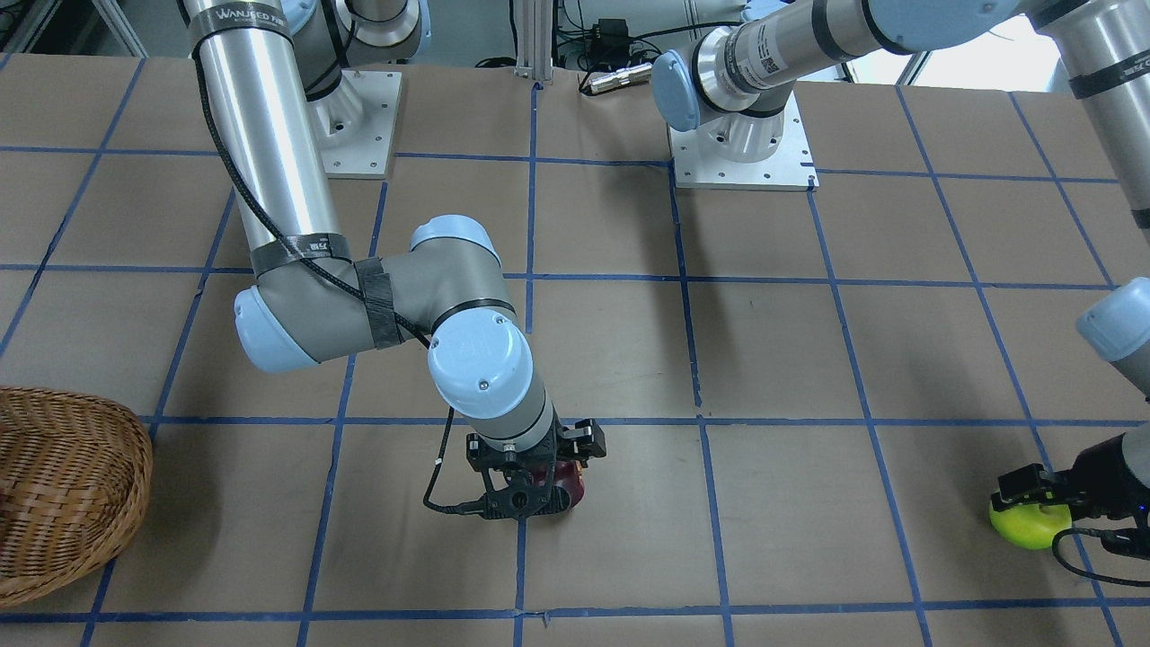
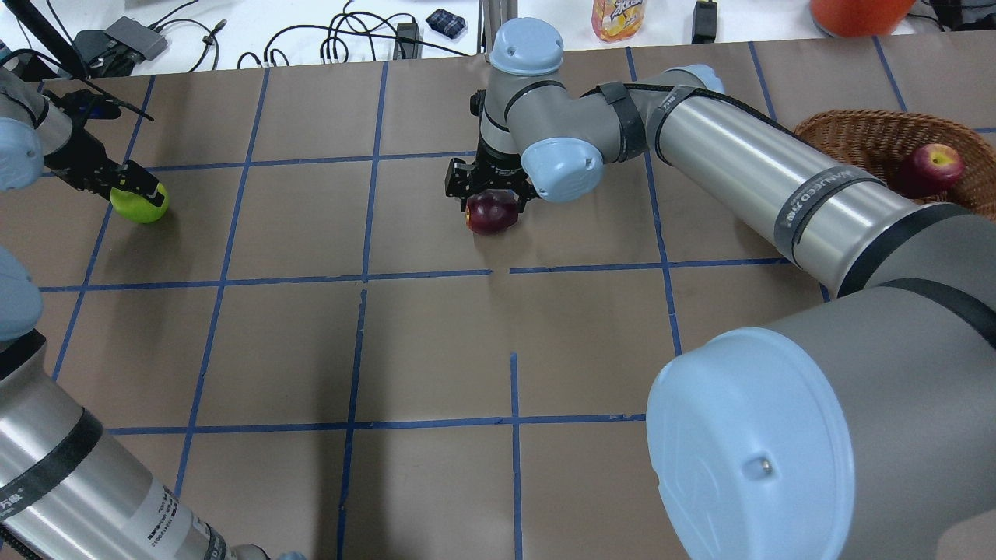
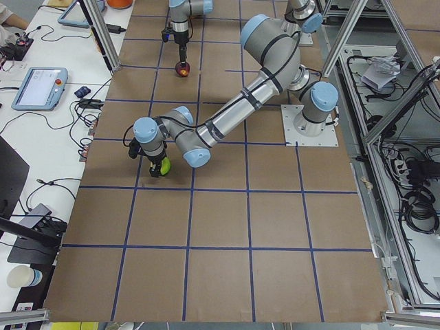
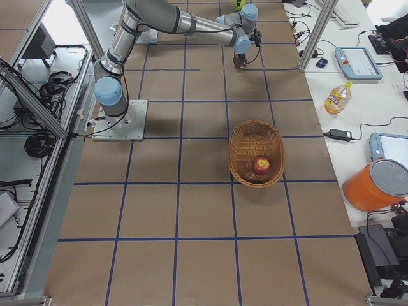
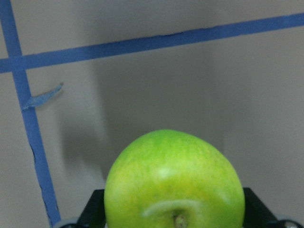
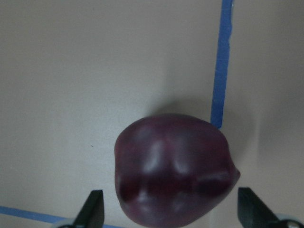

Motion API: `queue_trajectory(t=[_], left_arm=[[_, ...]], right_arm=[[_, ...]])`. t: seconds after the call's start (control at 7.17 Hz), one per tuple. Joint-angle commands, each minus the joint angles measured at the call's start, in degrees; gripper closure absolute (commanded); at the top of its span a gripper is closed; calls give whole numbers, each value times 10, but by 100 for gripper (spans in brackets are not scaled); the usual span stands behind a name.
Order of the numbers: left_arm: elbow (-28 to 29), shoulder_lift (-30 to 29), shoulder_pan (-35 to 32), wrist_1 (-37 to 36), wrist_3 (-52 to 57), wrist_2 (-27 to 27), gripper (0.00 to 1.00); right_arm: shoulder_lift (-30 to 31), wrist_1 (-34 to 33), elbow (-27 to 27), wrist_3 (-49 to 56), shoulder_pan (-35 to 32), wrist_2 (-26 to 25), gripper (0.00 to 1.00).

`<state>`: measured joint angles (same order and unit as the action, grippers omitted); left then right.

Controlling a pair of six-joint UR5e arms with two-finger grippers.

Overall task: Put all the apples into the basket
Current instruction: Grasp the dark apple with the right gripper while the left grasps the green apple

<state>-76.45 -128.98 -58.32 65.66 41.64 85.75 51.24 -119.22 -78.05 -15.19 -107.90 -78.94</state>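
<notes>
Exterior front-facing shows the right pincer [image 1: 539, 476] lowered over the maroon apple [image 1: 570, 483] near the middle of the table [image 1: 809, 359], with the basket [image 1: 81, 485] well apart at the view's left edge; at the far right edge the left pincer [image 1: 1038, 508] sits over the green apple [image 1: 1020, 532]; overhead exterior has the red apple [image 2: 930, 167] lying inside the basket at the upper right, the maroon apple on the table just under the right pincer, and the green apple at the left side beneath the left pincer; exterior left gives the near arm holding the green apple just above the table, and the far arm standing over the maroon one; exterior right shows the basket in mid-table with the red apple in it, well apart from the other two fruits; left wrist-mounted shows the left pincer clenched on the green apple, its fingers [image 5: 97, 211] pressed against both flanks, the stem dimple toward the camera; right wrist-mounted shows the right pincer released, its fingers [image 6: 95, 209] straddling the maroon apple, a clear gap on one side and a near touch on the other, the fruit lying just beside a blue tape line [image 6: 221, 61].
</notes>
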Motion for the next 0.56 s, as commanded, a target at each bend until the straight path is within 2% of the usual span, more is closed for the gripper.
queue_trajectory(t=[0.0,0.28,0.42], left_arm=[[8,48,-9,91,-6,5,45],[-3,86,-92,124,-112,-1,45],[-2,100,-147,131,-222,-1,45]], right_arm=[[-7,-7,3,2,1,-1,0],[-23,-14,10,1,2,-1,0],[-35,-35,9,0,2,1,0]])
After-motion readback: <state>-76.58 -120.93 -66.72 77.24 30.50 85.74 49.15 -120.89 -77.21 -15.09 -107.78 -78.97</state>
